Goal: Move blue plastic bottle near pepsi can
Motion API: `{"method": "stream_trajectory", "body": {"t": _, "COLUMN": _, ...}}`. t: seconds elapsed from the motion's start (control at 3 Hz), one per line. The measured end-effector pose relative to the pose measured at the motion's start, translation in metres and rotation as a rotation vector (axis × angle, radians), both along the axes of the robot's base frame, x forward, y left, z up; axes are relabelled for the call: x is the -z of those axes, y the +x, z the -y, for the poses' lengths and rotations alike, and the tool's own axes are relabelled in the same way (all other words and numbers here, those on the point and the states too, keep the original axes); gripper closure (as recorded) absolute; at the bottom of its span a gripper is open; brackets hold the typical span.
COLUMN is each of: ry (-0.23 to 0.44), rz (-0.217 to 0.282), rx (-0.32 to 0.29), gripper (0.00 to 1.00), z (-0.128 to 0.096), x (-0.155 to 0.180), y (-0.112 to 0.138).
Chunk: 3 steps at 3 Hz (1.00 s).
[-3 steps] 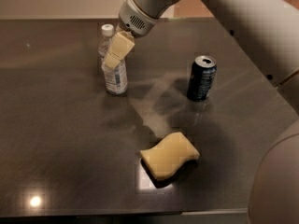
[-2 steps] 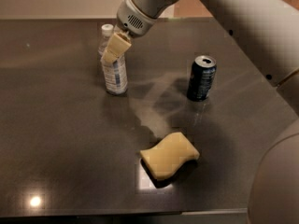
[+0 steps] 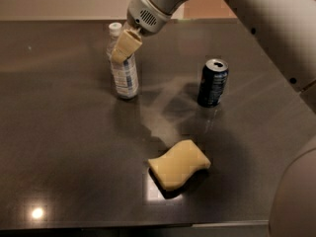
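The blue plastic bottle (image 3: 124, 74), clear with a white cap and a blue-and-white label, stands upright on the dark table at the back left. My gripper (image 3: 124, 46) hangs from the arm that comes in from the top right and sits in front of the bottle's neck and shoulder, covering part of it. The pepsi can (image 3: 213, 82), dark navy with a silver top, stands upright to the right of the bottle, about a bottle's height away.
A pale yellow wavy sponge (image 3: 178, 164) lies in front of the can toward the near edge. The dark table (image 3: 59, 147) ends at the front edge at the bottom. The robot's white arm and body (image 3: 276, 28) fill the right side.
My gripper has closed most of the way, staying about level at the upper part of the bottle. The bottle, can and sponge stand about where they were.
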<state>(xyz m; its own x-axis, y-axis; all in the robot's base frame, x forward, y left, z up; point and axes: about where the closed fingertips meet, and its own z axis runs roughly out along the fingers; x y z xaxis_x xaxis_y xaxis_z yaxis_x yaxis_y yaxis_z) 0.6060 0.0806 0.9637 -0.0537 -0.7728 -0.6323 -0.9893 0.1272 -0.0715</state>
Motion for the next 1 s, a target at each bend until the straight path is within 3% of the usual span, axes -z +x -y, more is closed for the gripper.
{"method": "stream_trajectory", "body": {"t": 0.33, "ry": -0.007, "rz": 0.005, "rx": 0.031, "gripper": 1.00, "z": 0.036, "x": -0.014, "y": 0.001}}
{"method": "stream_trajectory", "body": {"t": 1.0, "ry": -0.021, "rz": -0.066, "rx": 0.122, "gripper": 1.00, "z": 0.115, "x": -0.009, "y": 0.009}}
